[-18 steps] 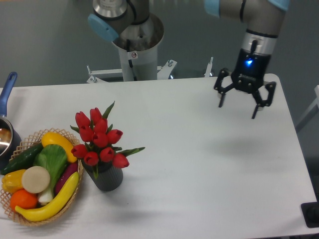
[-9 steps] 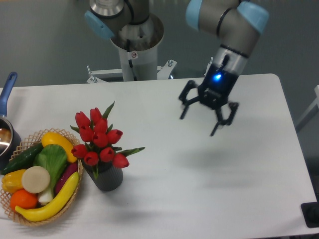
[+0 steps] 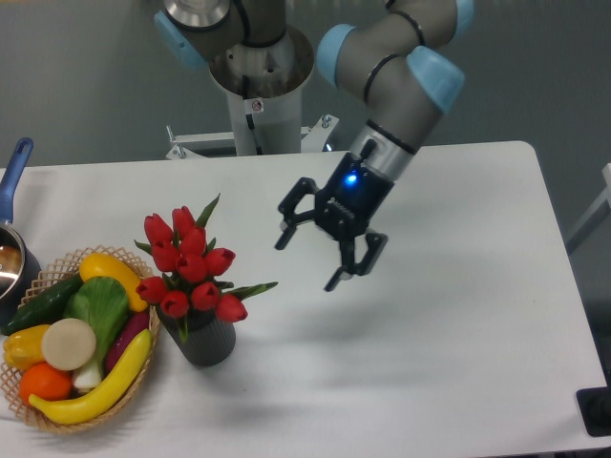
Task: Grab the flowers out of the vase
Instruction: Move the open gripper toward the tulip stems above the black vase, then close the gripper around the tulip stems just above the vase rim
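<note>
1. Hanging over the middle of the white tabletop, the gripper points down and to the left, its fingers spread wide with nothing between them, and a blue light glows on its wrist.
2. The flowers stand upright in the vase, red buds bunched above green leaves, one leaf sticking out to the right.
3. That vase, dark grey and ribbed, sits on the near-left part of the tabletop, left of the gripper and apart from it; no contact between fingers and blooms.
4. Just beside the vase on its left, a wicker basket holds a yellow banana, a green leafy vegetable, an orange, a cucumber and more produce.
5. At the far-left edge, a pot with a blue handle is cut off by the frame.
6. Behind the tabletop, the arm's base column rises against a grey wall.
</note>
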`<action>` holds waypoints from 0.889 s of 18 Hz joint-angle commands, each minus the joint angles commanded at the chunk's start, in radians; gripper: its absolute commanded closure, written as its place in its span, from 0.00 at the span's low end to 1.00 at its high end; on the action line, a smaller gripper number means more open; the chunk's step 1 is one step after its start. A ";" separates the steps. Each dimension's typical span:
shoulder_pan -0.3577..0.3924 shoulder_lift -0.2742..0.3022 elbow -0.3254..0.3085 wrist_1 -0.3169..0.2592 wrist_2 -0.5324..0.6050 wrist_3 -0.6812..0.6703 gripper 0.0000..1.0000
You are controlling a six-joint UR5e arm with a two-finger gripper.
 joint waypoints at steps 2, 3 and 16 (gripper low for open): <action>-0.028 0.000 0.000 0.003 -0.011 0.000 0.00; -0.046 -0.003 0.000 0.008 -0.011 0.000 0.00; -0.129 -0.052 0.000 0.038 -0.046 -0.008 0.00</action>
